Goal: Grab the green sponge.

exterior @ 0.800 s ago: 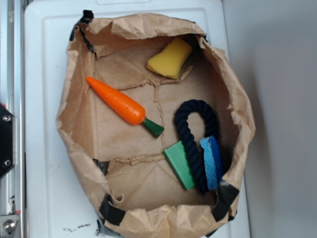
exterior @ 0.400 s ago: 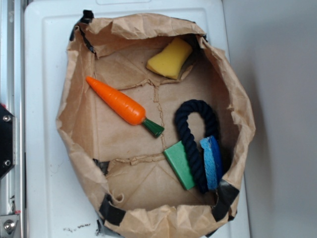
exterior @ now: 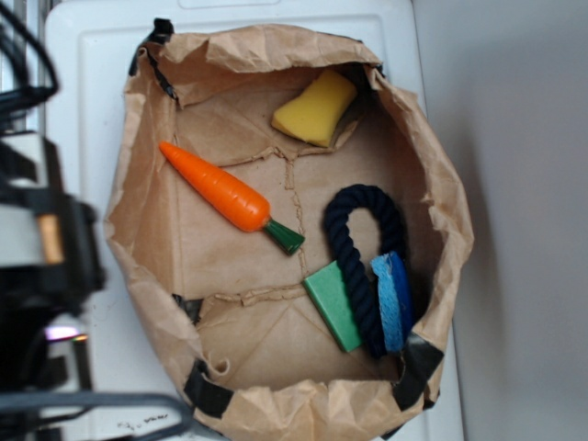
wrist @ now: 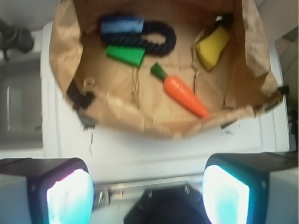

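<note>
A crinkly brown paper bag (exterior: 138, 165) lies open like a bowl on a smooth white top (exterior: 83, 110), with strips of black tape on its rim. The green sponge (exterior: 333, 304) is inside it, on the flat paper floor near the bottom right. It is a small flat block with straight edges and a plain green colour. Its right side is just beside a thick dark blue rope (exterior: 360, 266), which is twisted and bent into a loop. A blue sponge (exterior: 393, 301) with a rough, bumpy top sits on the other side of the rope. A smooth orange carrot (exterior: 217, 188) with a green tip lies on a slant at the left of the bag. A soft yellow sponge (exterior: 315, 108) with round corners leans at the far end.

The robot arm (exterior: 41, 266) is a blurry black shape at the left edge, outside the bag. In the wrist view, the gripper (wrist: 147, 193) has its two pads (wrist: 70, 196) wide apart, with nothing between them. It is well away from the green sponge (wrist: 125, 54).
</note>
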Robot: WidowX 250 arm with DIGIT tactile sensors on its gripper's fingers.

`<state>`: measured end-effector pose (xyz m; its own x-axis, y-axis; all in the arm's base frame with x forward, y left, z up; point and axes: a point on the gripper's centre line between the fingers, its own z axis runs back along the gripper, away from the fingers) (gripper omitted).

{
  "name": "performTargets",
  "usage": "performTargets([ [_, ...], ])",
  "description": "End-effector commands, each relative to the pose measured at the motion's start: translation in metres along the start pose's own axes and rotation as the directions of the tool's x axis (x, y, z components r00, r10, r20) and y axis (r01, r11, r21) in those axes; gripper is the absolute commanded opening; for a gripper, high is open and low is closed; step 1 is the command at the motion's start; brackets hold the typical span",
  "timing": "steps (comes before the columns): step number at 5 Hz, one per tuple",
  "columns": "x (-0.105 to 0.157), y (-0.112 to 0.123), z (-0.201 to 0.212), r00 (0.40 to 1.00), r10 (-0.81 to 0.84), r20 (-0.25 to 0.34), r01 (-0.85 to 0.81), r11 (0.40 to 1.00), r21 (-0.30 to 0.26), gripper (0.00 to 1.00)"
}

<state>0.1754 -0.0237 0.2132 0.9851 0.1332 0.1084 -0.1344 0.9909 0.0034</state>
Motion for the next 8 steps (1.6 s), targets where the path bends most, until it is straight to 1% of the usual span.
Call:
performTargets([
  [1, 0.052, 0.02, -0.024, 0.974, 0.218, 0.066, -0.219, 0.976, 0.008, 1.0],
  [2, 0.092, 0.042, -0.056, 0.949, 0.314, 0.012, -0.314, 0.949, 0.033, 1.0],
  [7, 0.092, 0.042, -0.056, 0.949, 0.314, 0.012, -0.314, 0.949, 0.033, 1.0],
  [8, 0.093, 0.049, -0.087, 0.919, 0.392, 0.041, -0.393, 0.92, -0.001, 1.0],
])
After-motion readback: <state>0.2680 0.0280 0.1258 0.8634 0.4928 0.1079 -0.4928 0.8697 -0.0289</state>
